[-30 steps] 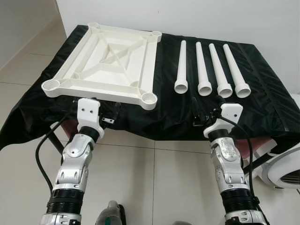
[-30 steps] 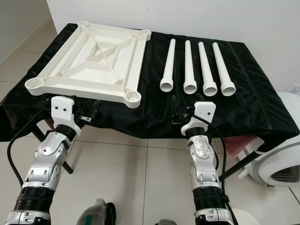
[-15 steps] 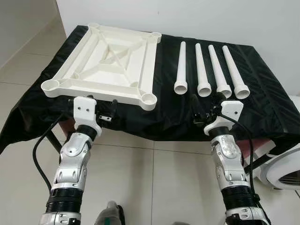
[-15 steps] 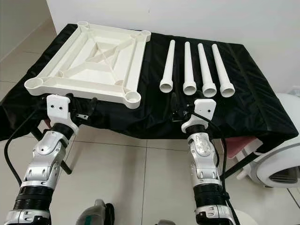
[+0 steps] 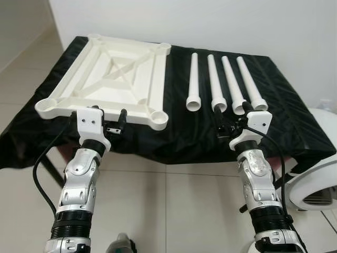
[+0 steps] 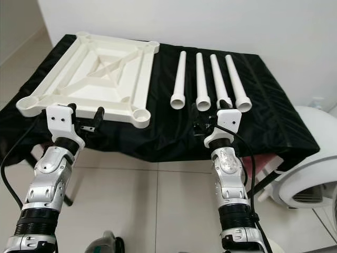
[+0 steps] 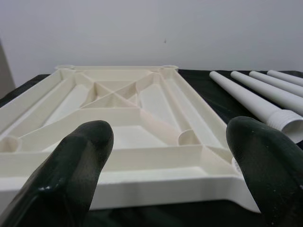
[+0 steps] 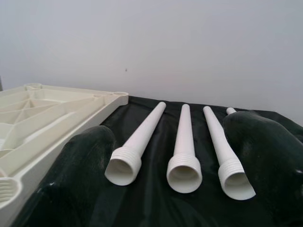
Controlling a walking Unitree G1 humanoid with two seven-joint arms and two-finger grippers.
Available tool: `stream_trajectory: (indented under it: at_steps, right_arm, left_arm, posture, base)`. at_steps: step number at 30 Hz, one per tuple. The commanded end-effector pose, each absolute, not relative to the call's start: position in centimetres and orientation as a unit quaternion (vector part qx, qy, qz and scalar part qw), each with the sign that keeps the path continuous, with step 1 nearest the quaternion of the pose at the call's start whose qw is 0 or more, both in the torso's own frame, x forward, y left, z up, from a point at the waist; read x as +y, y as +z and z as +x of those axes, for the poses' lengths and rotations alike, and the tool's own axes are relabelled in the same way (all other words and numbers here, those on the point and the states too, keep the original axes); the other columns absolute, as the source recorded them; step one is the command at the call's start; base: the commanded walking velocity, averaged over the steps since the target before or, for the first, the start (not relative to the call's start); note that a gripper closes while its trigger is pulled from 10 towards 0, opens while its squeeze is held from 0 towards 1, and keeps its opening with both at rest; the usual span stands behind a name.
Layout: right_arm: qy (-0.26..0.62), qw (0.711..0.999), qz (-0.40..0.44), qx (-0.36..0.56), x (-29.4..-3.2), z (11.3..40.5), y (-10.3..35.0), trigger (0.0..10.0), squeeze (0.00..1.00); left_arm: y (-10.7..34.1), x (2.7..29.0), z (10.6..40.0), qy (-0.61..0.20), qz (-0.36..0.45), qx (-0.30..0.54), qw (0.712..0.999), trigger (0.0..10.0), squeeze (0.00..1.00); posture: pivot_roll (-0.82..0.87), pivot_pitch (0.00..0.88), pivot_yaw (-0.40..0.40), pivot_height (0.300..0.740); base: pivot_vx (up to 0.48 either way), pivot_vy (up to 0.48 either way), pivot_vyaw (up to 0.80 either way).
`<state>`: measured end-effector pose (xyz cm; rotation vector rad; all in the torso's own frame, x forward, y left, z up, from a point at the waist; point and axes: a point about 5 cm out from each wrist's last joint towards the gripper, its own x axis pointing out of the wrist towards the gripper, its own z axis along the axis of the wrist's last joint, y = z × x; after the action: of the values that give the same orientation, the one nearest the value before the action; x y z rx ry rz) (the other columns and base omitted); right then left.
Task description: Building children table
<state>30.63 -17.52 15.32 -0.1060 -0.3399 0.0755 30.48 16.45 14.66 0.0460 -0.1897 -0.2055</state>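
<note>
Both my grippers are spread wide, holding nothing. Left gripper [image 5: 109, 122] sits at the near edge of the black-draped table [image 5: 295, 113], facing the upside-down white plastic tabletop [image 5: 113, 74] at its left end. Right gripper [image 5: 231, 120] faces four white tapered plastic legs [image 6: 202, 81] lying side by side mid-table. Risks, I reckon — round legs roll if I nudge one; slick cloth lets the tabletop slide while threading.

Smooth white plastic tabletop [image 5: 113, 74], sheeny black cloth [image 5: 284, 110]
</note>
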Motion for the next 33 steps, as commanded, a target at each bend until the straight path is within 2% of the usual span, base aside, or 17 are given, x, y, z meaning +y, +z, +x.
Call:
stream_trajectory:
  at_steps: [1,24,33]
  right_arm:
    - [0.036,0.983,-0.053,-0.17,-17.6,30.72,15.25,10.0,0.0]
    - [0.037,0.983,-0.055,-0.17,-17.73,30.84,15.3,10.0,0.0]
    - [0.037,0.983,-0.053,-0.171,-17.82,30.93,15.37,10.0,0.0]
  left_arm:
    - [15.13,16.44,30.61,-0.067,0.017,-0.107,0.992,10.0,0.0]
    - [15.31,16.4,30.62,-0.062,0.015,-0.109,0.992,10.0,0.0]
    - [15.32,16.45,30.7,-0.053,0.016,-0.109,0.992,10.0,0.0]
  posture:
    - [0.03,0.0,-0.037,0.74]
    - [0.03,0.0,-0.042,0.74]
    - [0.02,0.0,-0.041,0.74]
  base:
    - [0.289,0.0,0.0]
    - [0.289,0.0,0.0]
    - [0.0,0.0,0.0]
